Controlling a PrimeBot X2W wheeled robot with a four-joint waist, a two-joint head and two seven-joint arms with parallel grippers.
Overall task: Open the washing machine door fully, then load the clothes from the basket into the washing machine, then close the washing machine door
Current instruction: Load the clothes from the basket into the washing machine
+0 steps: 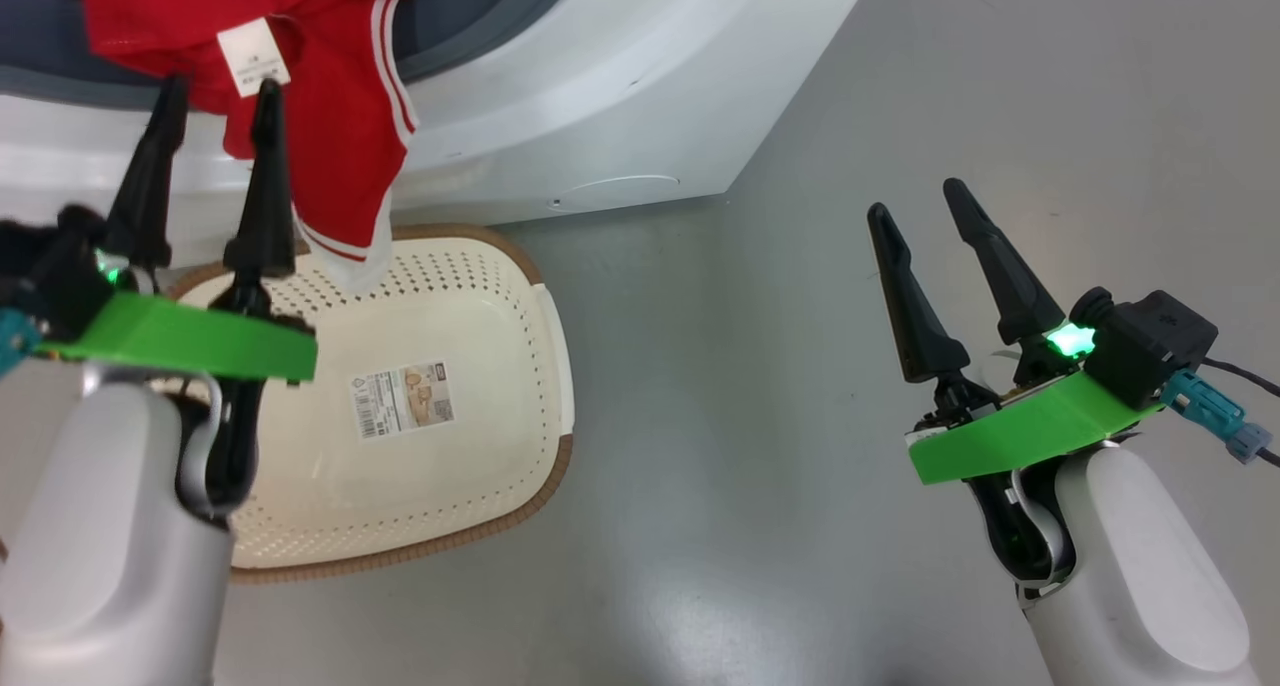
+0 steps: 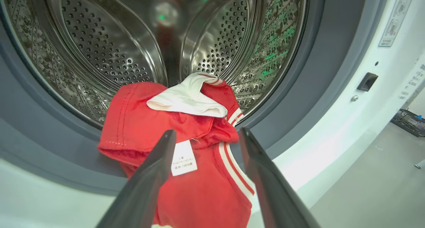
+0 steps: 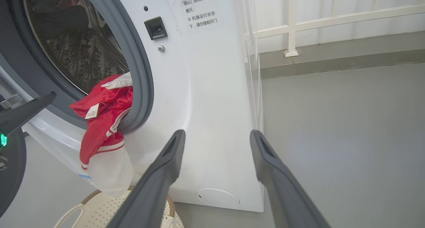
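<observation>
The basket [image 1: 480,466] is empty, but the clothes [image 2: 139,128] hang half out of the washer [image 1: 620,66] just in front of the wide, empty left tool [image 1: 222,84], so pushing them in and shutting the door are left.

Clothes [image 1: 330,116] drape from the washing machine [image 1: 620,76] over the basket [image 1: 480,296].

Washing machine [image 1: 620,76]: one. Basket [image 1: 470,286]: one. Clothes [image 1: 340,116]: one red bundle, garment count unclear. Pincers: two, left pincer [image 1: 222,84] and right pincer [image 1: 915,198].

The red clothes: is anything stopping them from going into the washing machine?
Nothing visible does. The clothes drape over the grey seal, partly dangling outside; the drum behind them looks open.
</observation>
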